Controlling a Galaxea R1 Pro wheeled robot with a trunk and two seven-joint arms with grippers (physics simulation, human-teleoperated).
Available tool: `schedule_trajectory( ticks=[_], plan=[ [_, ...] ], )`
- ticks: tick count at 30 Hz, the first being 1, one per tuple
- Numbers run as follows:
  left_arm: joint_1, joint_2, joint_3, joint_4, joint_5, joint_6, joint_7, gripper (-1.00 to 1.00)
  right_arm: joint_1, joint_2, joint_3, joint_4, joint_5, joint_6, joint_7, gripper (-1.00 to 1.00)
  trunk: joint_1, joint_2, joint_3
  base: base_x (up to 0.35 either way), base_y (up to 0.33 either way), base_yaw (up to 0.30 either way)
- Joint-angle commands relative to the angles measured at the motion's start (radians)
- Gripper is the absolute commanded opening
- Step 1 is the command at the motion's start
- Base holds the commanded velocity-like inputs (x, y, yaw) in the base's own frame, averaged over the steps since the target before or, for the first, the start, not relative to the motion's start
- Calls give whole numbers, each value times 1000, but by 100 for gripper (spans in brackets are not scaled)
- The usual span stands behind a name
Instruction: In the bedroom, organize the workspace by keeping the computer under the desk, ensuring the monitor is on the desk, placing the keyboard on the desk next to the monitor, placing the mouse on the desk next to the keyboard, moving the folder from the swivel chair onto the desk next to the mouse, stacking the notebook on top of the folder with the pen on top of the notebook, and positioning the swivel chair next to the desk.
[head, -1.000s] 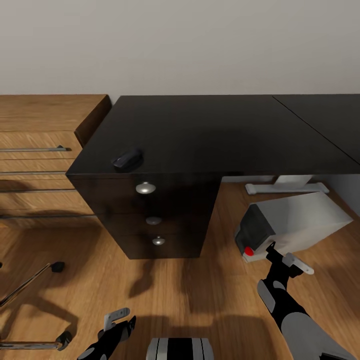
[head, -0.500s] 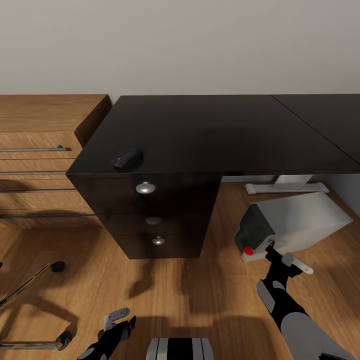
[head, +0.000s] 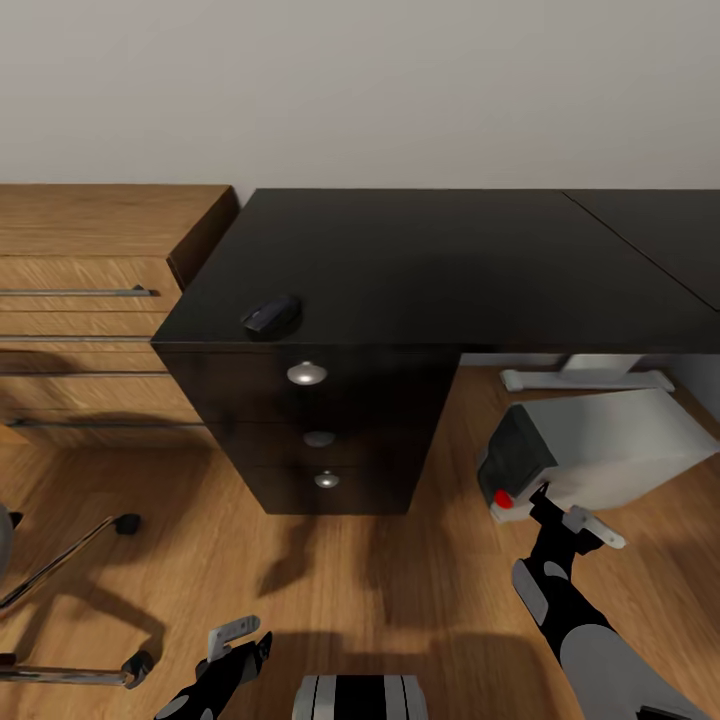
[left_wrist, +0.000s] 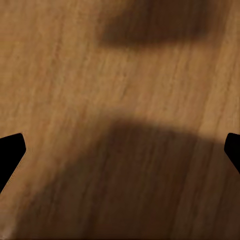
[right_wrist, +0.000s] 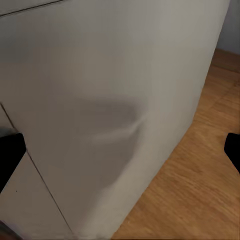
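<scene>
One step in hand: computer (head: 600, 447) under desk (head: 420, 260). Computer on floor, near-right, partly out. Right gripper (head: 548, 500) open, empty, touching its front; next push far. Left gripper (head: 238, 640) open, idle.

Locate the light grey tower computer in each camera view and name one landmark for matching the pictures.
Head view: the light grey box-shaped tower computer lies on its side on the wooden floor, lower right, part-way under the black desk.
Right wrist view: its pale grey side looms close.
Left wrist view: not in it; bare floor.
Shared landmark: the wooden floor.
</scene>
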Motion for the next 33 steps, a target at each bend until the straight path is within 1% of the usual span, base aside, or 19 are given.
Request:
schedule_trajectory(
  ticks=[1,33],
  plan=[
    [-1,-1,5,1,9,0,-7,100,-1,0,5,0,1,-1,4,100,0,0,-1,0,0,185],
    [-1,-1,5,1,8,0,-7,100,0,-3,3,-1,1,-1,4,100,0,0,-30,0,0,187]
  ],
)
